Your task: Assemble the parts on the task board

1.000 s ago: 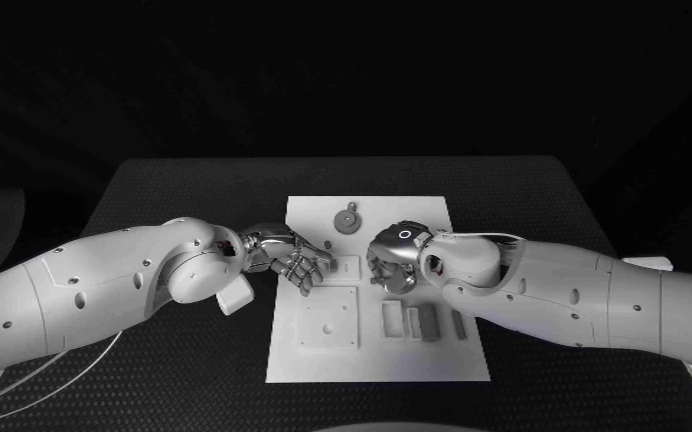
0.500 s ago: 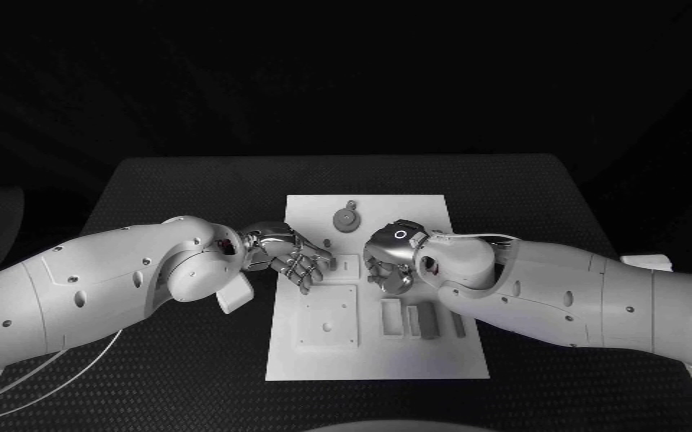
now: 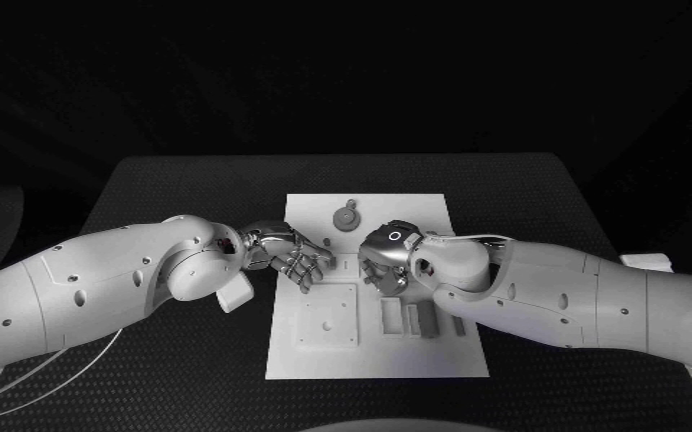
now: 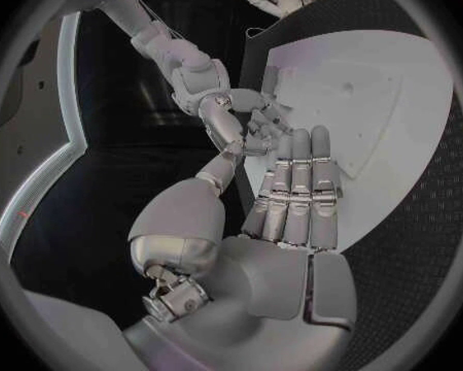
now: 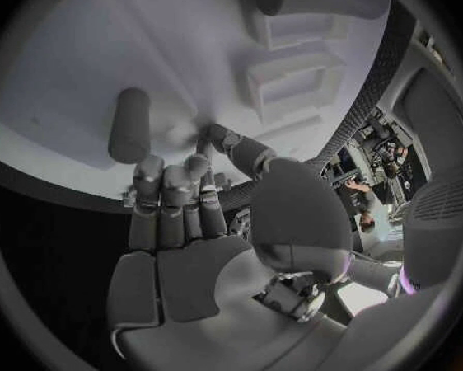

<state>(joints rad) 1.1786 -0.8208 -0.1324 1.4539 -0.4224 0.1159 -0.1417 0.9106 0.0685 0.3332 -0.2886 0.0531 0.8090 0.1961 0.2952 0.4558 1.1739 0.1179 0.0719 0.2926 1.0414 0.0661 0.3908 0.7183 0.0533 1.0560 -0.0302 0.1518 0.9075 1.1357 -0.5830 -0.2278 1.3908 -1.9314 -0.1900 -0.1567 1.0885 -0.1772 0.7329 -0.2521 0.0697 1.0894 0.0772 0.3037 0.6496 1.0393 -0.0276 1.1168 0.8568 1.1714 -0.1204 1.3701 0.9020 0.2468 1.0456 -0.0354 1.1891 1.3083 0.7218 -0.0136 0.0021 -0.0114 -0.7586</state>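
Starting at 9 o'clock in the head view, your left hand (image 3: 296,256) hovers over the left edge of the task board (image 3: 378,360), which lies at the centre of the black desk (image 3: 173,187); its fingers are extended side by side over the white surface with nothing between them, so read this hand as released. Just inboard of those fingers sits a small block part (image 3: 346,266), and at 12 o'clock on the board a round part (image 3: 346,218) with a small tab lies flat. Below, toward 7 o'clock, a square plate (image 3: 329,318) is set on the board, and beside it toward 5 o'clock stands a row of narrow upright parts (image 3: 420,320). Moving right, your right hand (image 3: 387,260) is lowered onto the middle of the board, fingers pointing down and curled in; the right wrist view shows its fingertips (image 5: 195,166) against the surface beside a dark cylindrical part (image 5: 129,125), apart from it. Whether anything small is pinched under those fingertips cannot be told. As a judgement, the step in hand is the seating or picking of a small piece at the board's centre, with most of the assembly apparently not yet done. The next move calls for a fine fingertip placement while your left hand hovers above the board, and you should keep the two hands, which are near each other, from colliding.
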